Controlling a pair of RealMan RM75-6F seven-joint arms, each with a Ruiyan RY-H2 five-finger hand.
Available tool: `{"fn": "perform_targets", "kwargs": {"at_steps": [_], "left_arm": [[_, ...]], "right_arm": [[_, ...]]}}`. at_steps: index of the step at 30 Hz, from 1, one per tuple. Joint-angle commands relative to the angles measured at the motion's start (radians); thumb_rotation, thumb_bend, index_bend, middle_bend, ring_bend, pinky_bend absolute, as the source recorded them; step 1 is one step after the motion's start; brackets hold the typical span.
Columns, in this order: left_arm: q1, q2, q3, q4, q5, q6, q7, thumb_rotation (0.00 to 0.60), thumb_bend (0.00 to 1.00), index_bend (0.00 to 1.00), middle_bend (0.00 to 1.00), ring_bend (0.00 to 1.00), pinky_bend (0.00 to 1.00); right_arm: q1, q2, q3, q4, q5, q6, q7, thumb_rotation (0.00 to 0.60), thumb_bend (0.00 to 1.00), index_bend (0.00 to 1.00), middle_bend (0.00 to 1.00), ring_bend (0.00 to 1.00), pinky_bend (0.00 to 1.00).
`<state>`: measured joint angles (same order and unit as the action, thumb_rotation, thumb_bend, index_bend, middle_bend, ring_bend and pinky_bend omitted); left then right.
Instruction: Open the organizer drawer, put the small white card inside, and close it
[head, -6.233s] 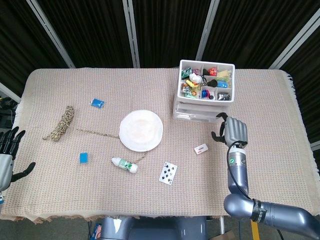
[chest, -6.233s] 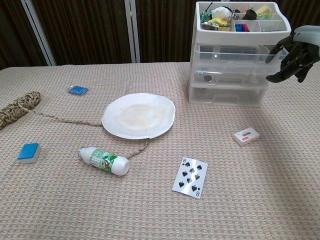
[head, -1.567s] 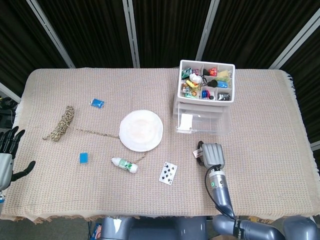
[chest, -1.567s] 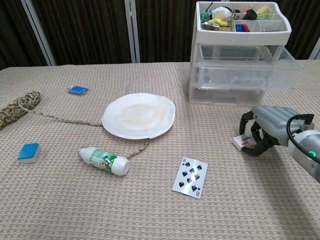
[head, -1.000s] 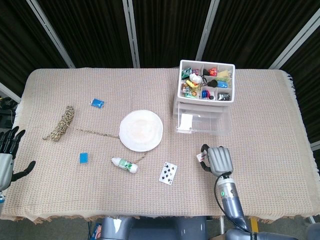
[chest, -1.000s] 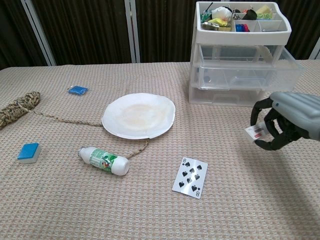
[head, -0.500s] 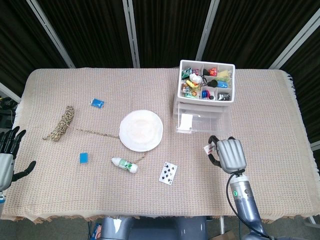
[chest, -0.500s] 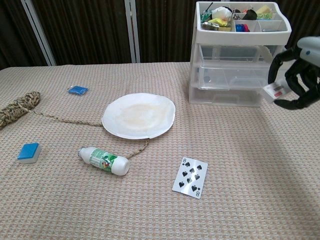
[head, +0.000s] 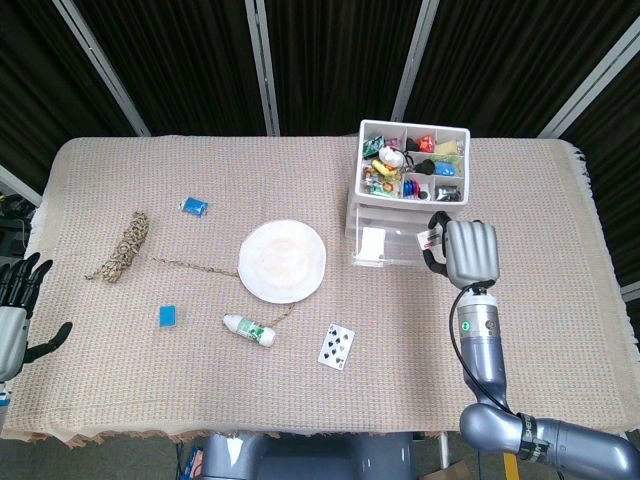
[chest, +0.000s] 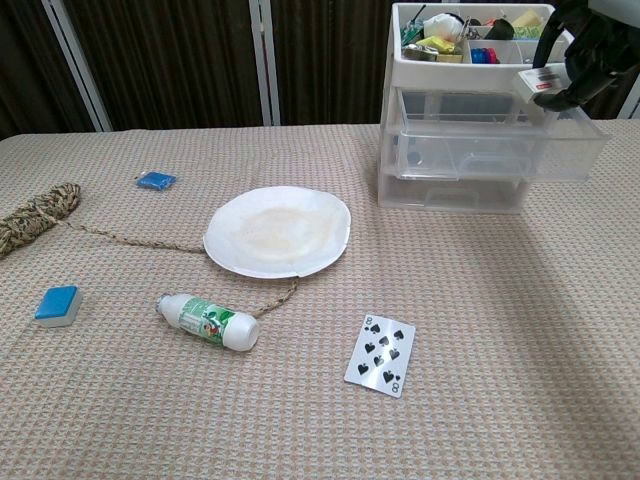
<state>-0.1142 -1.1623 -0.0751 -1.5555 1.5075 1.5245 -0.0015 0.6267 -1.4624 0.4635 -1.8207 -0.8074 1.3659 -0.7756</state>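
The fingers (chest: 578, 50) of my right hand (head: 468, 250) are clamped on the small white card (chest: 540, 83), which I hold in the air above the open drawer (chest: 500, 150) of the organizer (head: 410, 190). The drawer is the top one and stands pulled out toward me; the card is not in it. The organizer's top tray (head: 413, 162) holds small colourful bits. My left hand (head: 15, 310) hangs at the worktop's (head: 560, 330) left edge, fingers apart, holding nothing. Further out on the worktop lie a playing card (head: 336, 346), a small bottle (head: 249, 330), a white plate (head: 283, 260), a coil of rope (head: 120, 247) and two blue blocks (head: 168, 316).
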Motion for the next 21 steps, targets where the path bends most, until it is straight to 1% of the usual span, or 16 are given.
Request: {"fn": "perform_targets", "kwargs": {"at_steps": [1, 6, 9, 11, 14, 16, 17, 19, 20, 21], "left_arm": [[0.0, 0.0, 0.0, 0.0, 0.0, 0.0, -0.001, 0.6, 0.29, 0.02, 0.0, 0.0, 0.0], [0.0, 0.0, 0.0, 0.0, -0.001, -0.002, -0.001, 0.6, 0.29, 0.02, 0.0, 0.0, 0.0], [0.0, 0.0, 0.0, 0.0, -0.001, -0.001, -0.001, 0.6, 0.29, 0.02, 0.0, 0.0, 0.0], [0.0, 0.0, 0.0, 0.0, -0.001, -0.001, -0.001, 0.6, 0.29, 0.02, 0.0, 0.0, 0.0], [0.0, 0.0, 0.0, -0.001, -0.001, 0.0, 0.0, 0.6, 0.29, 0.02, 0.0, 0.0, 0.0], [0.0, 0.0, 0.0, -0.001, -0.002, 0.0, 0.001, 0.6, 0.29, 0.02, 0.0, 0.0, 0.0], [0.0, 0.0, 0.0, -0.001, -0.002, 0.0, 0.001, 0.6, 0.29, 0.02, 0.0, 0.0, 0.0], [0.0, 0.0, -0.001, -0.002, -0.003, 0.0, 0.001, 0.6, 0.29, 0.02, 0.0, 0.0, 0.0], [0.0, 0.0, -0.001, -0.002, -0.003, 0.0, 0.001, 0.6, 0.29, 0.02, 0.0, 0.0, 0.0], [0.0, 0.0, -0.001, -0.002, -0.003, -0.001, 0.002, 0.6, 0.29, 0.02, 0.0, 0.0, 0.0]], "right_arm": [[0.034, -0.03, 0.019, 0.04, 0.063, 0.001, -0.014, 0.6, 0.23, 0.44, 0.75, 0.75, 0.53], [0.047, -0.038, 0.008, 0.049, 0.083, 0.003, -0.011, 0.6, 0.2, 0.22, 0.75, 0.74, 0.53], [0.049, -0.037, 0.0, 0.047, 0.074, 0.008, -0.006, 0.6, 0.19, 0.16, 0.75, 0.74, 0.53], [0.048, -0.035, -0.005, 0.04, 0.064, 0.013, 0.004, 0.6, 0.19, 0.15, 0.75, 0.74, 0.53], [0.046, -0.024, -0.021, 0.026, 0.039, 0.019, 0.014, 0.6, 0.18, 0.14, 0.75, 0.73, 0.53], [0.041, -0.014, -0.032, 0.013, 0.018, 0.025, 0.022, 0.6, 0.18, 0.16, 0.73, 0.72, 0.53], [0.035, -0.007, -0.04, 0.0, 0.001, 0.031, 0.031, 0.6, 0.18, 0.18, 0.72, 0.71, 0.52], [0.017, 0.011, -0.066, -0.029, -0.052, 0.043, 0.057, 0.6, 0.18, 0.27, 0.67, 0.66, 0.5], [0.01, 0.018, -0.077, -0.036, -0.075, 0.047, 0.067, 0.6, 0.18, 0.3, 0.66, 0.64, 0.49], [-0.003, 0.03, -0.101, -0.047, -0.124, 0.058, 0.082, 0.6, 0.18, 0.34, 0.63, 0.61, 0.48]]}}
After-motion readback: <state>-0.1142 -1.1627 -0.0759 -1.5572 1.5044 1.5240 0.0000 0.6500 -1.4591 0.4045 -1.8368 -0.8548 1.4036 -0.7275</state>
